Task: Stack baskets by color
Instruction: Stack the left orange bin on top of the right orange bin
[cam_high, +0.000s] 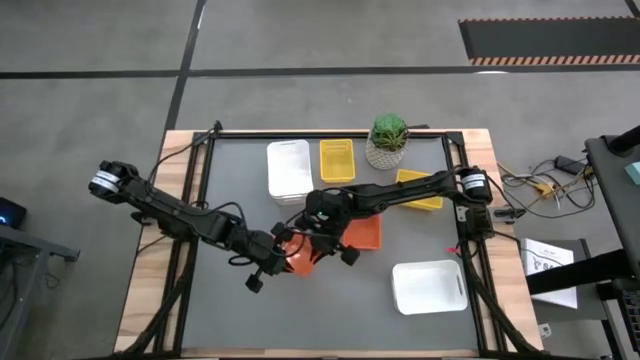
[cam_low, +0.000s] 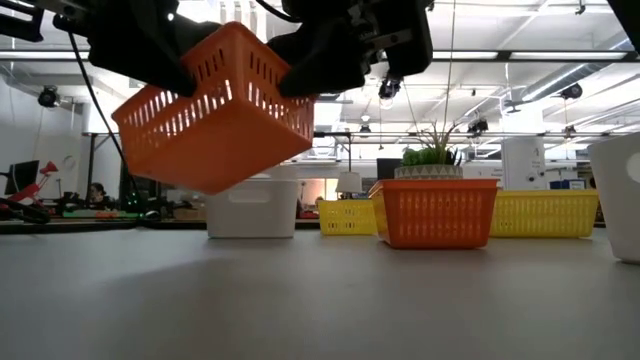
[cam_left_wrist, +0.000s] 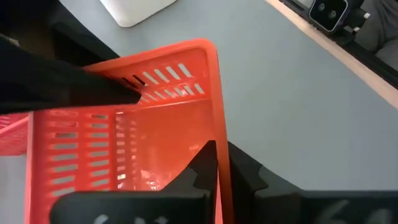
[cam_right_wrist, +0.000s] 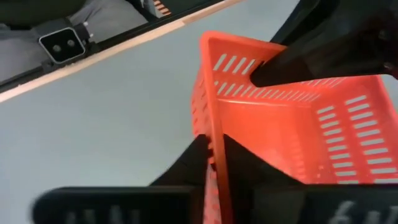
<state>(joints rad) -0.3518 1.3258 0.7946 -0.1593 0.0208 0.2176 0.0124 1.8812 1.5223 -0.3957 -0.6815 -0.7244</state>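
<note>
high view: left claw (cam_high: 283, 256) and right claw (cam_high: 312, 243) both pinch, half hiding, 1 lifted orange basket (cam_high: 300, 260).

the floor (cam_high: 90, 40) around the table was grey concrete crossed by dark seams, with a hazard-striped mat (cam_high: 548, 40) at one edge. beyond the table, long ceiling lights (cam_low: 520, 60) hung over benches (cam_low: 60, 215) cluttered with equipment.

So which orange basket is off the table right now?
The tilted orange basket in mid-air, gripped on adjacent walls by the left end effector and right end effector. The other orange basket sits flat on the table by the yellow ones.
</note>
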